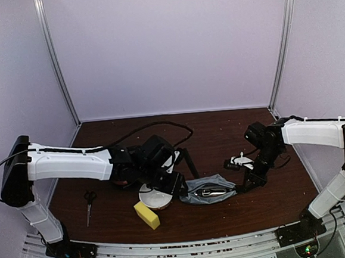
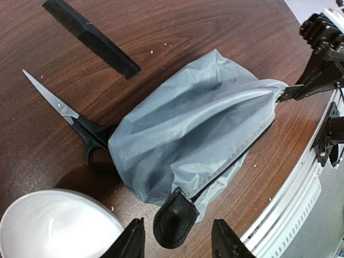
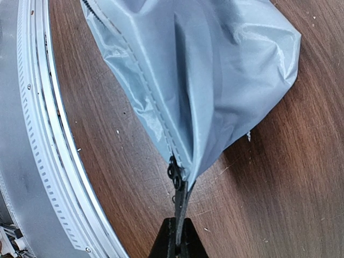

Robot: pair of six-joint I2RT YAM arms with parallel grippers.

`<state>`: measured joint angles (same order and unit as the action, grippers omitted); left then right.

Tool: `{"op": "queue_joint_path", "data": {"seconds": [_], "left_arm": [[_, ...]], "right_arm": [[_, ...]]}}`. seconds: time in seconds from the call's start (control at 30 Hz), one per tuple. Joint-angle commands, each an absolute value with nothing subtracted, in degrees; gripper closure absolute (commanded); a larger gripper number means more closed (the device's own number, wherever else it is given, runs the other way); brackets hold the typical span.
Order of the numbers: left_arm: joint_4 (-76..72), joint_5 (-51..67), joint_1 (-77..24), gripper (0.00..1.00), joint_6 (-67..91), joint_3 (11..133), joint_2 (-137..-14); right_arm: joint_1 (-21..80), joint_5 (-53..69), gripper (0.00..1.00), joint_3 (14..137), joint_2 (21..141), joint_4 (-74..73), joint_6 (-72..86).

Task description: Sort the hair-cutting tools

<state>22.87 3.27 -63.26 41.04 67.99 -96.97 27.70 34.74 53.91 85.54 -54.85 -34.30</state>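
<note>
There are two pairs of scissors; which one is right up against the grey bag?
The black-handled steel scissors beside the white bowl, handles tucked against the grey fabric pouch; the other pair lies alone, far left.

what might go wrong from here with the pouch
1. The left gripper stands open around the black tab; closing off-centre may miss it and let the pouch sag shut.
2. The right gripper pinches only the thin end tab, which may slip out.
3. The scissors seem partly under the pouch; tugging it may drag them.
</note>
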Motion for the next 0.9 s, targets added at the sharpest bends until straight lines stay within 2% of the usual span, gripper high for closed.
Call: {"op": "queue_joint_path", "data": {"seconds": [0.0,0.27,0.43,0.53,0.57,0.73,0.87], "left_arm": [[24.4,4.2,-63.0,0.57,43.3,68.9,-98.3],[26.5,4.3,-62.5,0.57,42.8,71.0,-101.0],[23.0,9.3,-62.2,0.76,42.6,71.1,-102.4],[22.3,11.3,-62.2,0.98,40.9,72.4,-102.2],[22.8,11.2,-62.1,1.0,39.9,72.9,-101.6],[27.6,2.4,-58.5,1.0,35.7,70.8,-93.4],[24.6,3.9,-53.5,1.0,34.1,63.0,-88.8]], "right_arm": [[27.3,36.1,1.0,54.4,85.7,-56.2,-34.8],[27.3,36.4,1.0,54.4,85.4,-56.3,-35.1],[27.3,36.6,1.0,54.6,84.6,-56.6,-35.0],[27.1,37.0,1.0,56.1,83.2,-58.8,-35.3],[26.9,37.0,1.0,57.2,82.5,-60.8,-36.1],[22.8,33.5,1.0,64.2,78.6,-73.1,-41.9],[18.7,29.6,1.0,65.7,77.9,-77.9,-46.0]]}}
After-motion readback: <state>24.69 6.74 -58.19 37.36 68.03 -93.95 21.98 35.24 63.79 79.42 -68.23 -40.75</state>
